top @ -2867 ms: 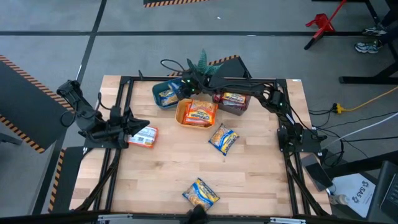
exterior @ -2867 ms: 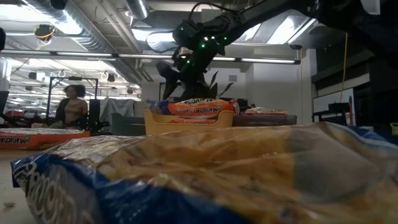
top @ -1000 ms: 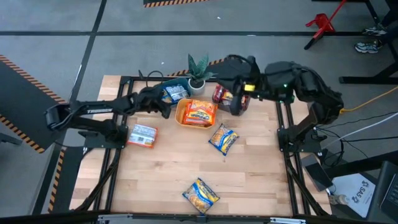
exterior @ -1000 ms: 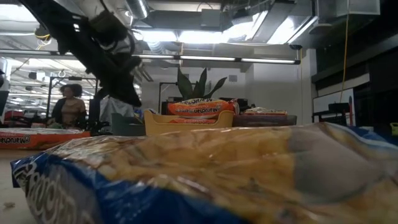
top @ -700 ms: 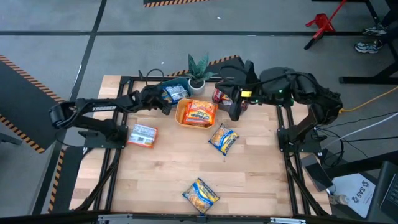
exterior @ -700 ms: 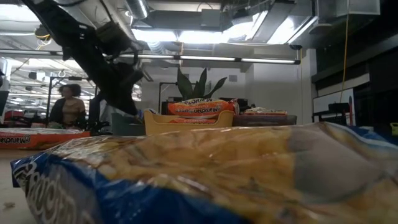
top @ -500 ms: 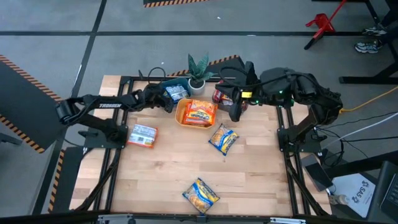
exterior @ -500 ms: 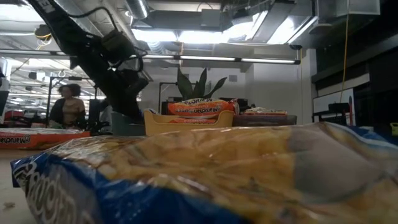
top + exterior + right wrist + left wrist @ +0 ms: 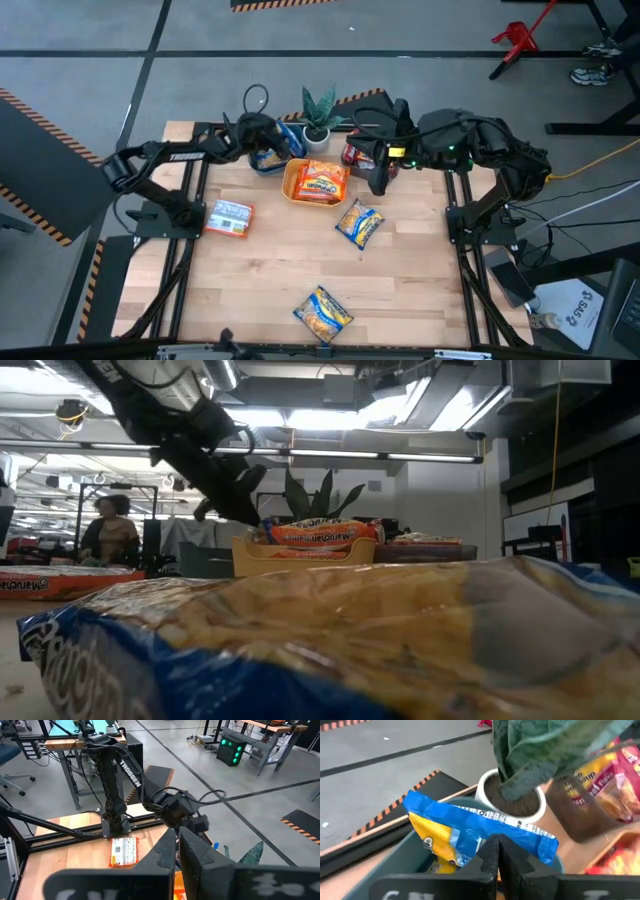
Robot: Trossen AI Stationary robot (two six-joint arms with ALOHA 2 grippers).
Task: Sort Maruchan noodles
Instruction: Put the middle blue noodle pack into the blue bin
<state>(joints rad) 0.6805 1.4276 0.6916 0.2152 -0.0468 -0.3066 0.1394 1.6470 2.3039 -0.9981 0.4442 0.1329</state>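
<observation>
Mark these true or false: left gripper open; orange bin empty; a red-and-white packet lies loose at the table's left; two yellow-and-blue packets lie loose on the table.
1. The left gripper is open. False: its fingers are shut, over the teal bin.
2. The orange bin is empty. False: it holds an orange noodle packet.
3. A red-and-white packet lies loose at the table's left. True.
4. Two yellow-and-blue packets lie loose, one at mid-table, one near the front edge. True.

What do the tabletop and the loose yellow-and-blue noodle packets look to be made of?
The tabletop looks like pale wood with a matte finish: plank seams and grain show. The yellow-and-blue packets look like thin glossy plastic film: crinkled, with bright glints, clearest in the low view.
</observation>
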